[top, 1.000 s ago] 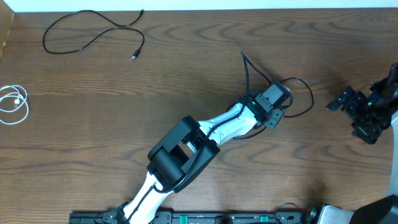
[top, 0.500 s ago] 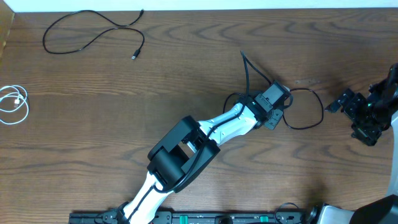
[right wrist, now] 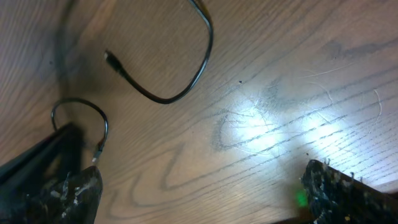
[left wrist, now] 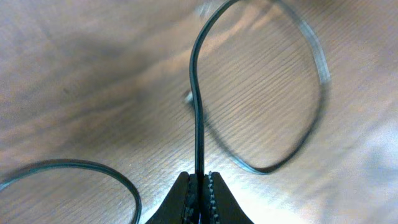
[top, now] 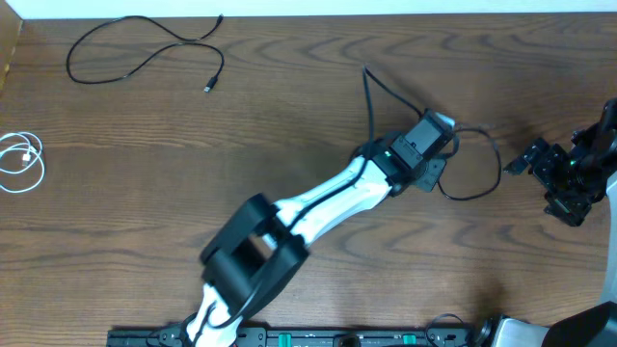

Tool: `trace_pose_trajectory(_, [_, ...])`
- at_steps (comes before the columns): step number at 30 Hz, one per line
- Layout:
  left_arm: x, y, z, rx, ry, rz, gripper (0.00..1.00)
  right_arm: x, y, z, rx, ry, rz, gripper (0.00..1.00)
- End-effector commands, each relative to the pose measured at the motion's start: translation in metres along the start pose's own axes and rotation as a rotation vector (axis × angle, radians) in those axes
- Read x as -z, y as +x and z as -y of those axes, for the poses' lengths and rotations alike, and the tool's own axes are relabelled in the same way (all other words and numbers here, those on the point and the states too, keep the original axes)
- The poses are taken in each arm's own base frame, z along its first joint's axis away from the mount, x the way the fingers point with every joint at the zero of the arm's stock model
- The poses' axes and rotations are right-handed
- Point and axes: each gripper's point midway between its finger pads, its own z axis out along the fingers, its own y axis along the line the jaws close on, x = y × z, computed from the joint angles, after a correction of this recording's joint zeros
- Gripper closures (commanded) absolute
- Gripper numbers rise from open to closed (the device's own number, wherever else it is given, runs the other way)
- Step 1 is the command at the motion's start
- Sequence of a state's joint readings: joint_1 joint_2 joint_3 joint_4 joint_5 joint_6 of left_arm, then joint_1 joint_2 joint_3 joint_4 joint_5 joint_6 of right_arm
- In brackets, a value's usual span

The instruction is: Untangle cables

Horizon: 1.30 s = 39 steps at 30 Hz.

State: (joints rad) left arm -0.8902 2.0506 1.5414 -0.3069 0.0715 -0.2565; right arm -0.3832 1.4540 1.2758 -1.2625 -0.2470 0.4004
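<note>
My left gripper is at the table's middle right, shut on a black cable. In the left wrist view the jaws pinch this cable, which runs up and curls into a wide loop lying on the wood. The loop lies right of the gripper in the overhead view. My right gripper is open and empty at the right edge; its view shows the cable's loop and plug end. A second black cable lies at the far left. A white cable is coiled at the left edge.
The table is dark brown wood. The left arm stretches diagonally from the front edge to the middle. The robot base rail runs along the front edge.
The left arm has stretched out and its gripper has moved up and slightly right with the cable. The cable's tail shifted up and left; the loop spread rightwards. The right gripper stayed put.
</note>
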Motion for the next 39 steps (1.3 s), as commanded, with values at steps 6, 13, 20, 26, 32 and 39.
trace_pose_trajectory(6, [0.052,-0.032,0.007,0.061,0.028,0.095,0.93,0.001,-0.001,-0.002,0.017,-0.010,0.003,0.01])
trace_pose_trajectory(13, [0.122,-0.077,0.000,0.180,0.099,0.237,0.93,0.003,0.013,-0.029,0.205,-0.157,-0.055,0.01])
trace_pose_trajectory(20, [0.204,-0.110,-0.027,0.251,0.168,0.378,0.93,0.003,0.023,-0.047,0.249,-0.227,-0.082,0.01])
trace_pose_trajectory(26, [0.270,-0.124,-0.044,0.325,0.183,0.500,0.93,0.001,0.028,-0.056,0.288,-0.231,-0.087,0.01])
trace_pose_trajectory(32, [0.328,-0.122,-0.063,0.369,0.149,0.598,0.93,-0.001,0.035,-0.065,0.332,-0.235,-0.098,0.01])
trace_pose_trajectory(39, [0.361,-0.088,-0.142,0.564,-0.075,0.597,0.92,-0.003,0.044,-0.074,0.373,-0.237,-0.111,0.01])
